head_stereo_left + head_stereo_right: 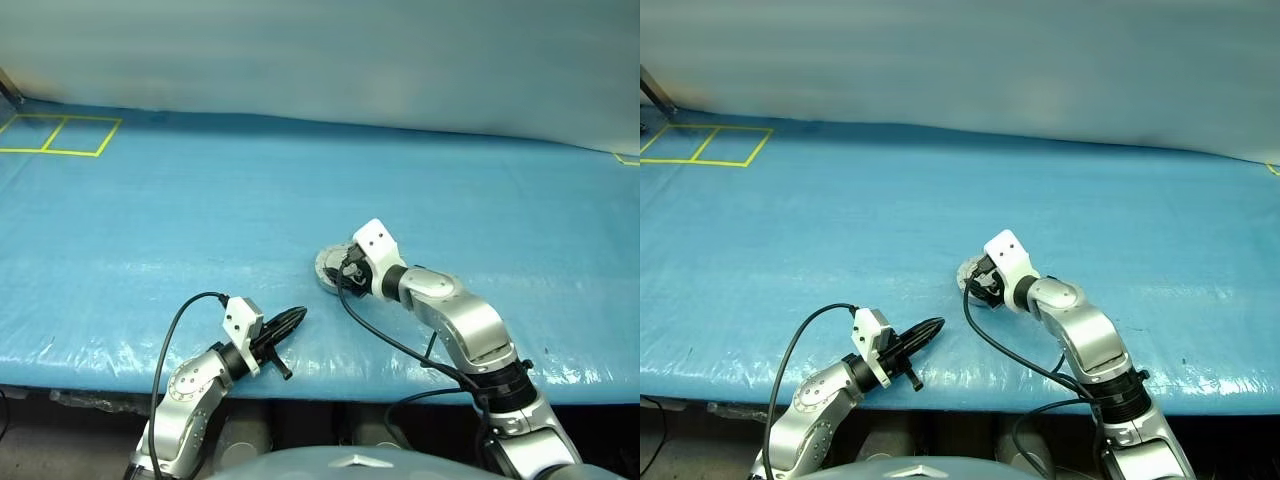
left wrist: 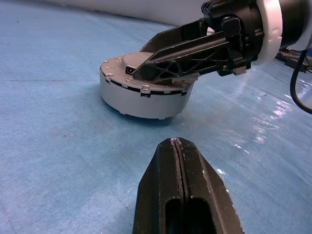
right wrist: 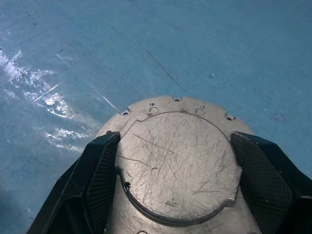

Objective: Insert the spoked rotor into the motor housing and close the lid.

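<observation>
On the blue plastic-covered table [image 1: 150,230], with yellow tape squares [image 1: 55,135] far off beyond the left end effector [image 1: 290,322], whose fingers were pressed together, the right end effector [image 3: 174,161] straddled the closed lid [image 3: 178,156] of the motor housing [image 2: 141,95], fingers apart.

Head stereo eyes look down over the blue table [image 1: 200,220]; both wrist cameras closely share the lid [image 3: 178,161].
</observation>
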Controlling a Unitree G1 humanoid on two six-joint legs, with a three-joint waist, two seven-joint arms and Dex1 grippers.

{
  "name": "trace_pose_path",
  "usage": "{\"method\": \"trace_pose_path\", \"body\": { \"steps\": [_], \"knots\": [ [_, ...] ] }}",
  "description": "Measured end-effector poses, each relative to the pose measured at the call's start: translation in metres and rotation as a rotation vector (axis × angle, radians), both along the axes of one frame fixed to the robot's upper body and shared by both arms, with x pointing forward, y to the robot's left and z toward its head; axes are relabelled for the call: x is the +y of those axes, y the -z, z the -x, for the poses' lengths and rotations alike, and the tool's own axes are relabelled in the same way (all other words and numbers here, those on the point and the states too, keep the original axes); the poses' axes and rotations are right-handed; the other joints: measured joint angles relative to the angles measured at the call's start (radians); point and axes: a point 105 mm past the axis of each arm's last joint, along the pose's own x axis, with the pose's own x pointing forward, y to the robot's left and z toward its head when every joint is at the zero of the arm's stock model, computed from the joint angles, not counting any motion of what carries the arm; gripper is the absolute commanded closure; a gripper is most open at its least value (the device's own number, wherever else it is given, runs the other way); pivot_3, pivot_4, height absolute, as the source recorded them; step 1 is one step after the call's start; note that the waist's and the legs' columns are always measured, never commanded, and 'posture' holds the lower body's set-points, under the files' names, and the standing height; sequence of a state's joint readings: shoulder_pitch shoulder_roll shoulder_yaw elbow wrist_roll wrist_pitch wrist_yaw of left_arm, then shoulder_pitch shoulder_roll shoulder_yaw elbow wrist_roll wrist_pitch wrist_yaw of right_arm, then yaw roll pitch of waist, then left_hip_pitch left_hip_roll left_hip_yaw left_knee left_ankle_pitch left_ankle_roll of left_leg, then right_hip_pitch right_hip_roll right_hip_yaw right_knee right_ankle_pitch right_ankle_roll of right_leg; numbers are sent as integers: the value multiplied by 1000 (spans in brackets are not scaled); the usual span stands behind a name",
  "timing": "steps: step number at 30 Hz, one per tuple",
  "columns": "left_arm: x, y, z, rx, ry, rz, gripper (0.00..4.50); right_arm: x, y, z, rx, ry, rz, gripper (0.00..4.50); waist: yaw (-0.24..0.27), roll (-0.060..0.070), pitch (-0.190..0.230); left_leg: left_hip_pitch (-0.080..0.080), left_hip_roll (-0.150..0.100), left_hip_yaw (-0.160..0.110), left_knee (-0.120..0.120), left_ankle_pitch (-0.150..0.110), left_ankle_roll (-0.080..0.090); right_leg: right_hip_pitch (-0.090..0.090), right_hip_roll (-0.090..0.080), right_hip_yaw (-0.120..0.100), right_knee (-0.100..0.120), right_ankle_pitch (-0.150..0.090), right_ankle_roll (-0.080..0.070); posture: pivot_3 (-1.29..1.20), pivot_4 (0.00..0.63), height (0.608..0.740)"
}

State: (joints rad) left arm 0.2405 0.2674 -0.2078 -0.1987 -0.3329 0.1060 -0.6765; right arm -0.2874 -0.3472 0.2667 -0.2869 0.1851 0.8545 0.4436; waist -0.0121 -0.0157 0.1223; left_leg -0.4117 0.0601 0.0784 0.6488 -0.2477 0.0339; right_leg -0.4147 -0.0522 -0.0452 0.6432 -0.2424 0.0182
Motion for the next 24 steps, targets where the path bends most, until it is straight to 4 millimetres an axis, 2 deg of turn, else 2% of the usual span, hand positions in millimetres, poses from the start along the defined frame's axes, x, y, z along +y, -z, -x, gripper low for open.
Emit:
{"method": "trace_pose_path", "body": {
  "steps": [24],
  "knots": [
    [0,-1,-2,-6,4,-3,4500,4,9,-11,-130,-118,-28,1235,-15,-1,0,5,2,0,2,0,0,2,0,2,1,2,-1,0,150,740]
  ]
}}
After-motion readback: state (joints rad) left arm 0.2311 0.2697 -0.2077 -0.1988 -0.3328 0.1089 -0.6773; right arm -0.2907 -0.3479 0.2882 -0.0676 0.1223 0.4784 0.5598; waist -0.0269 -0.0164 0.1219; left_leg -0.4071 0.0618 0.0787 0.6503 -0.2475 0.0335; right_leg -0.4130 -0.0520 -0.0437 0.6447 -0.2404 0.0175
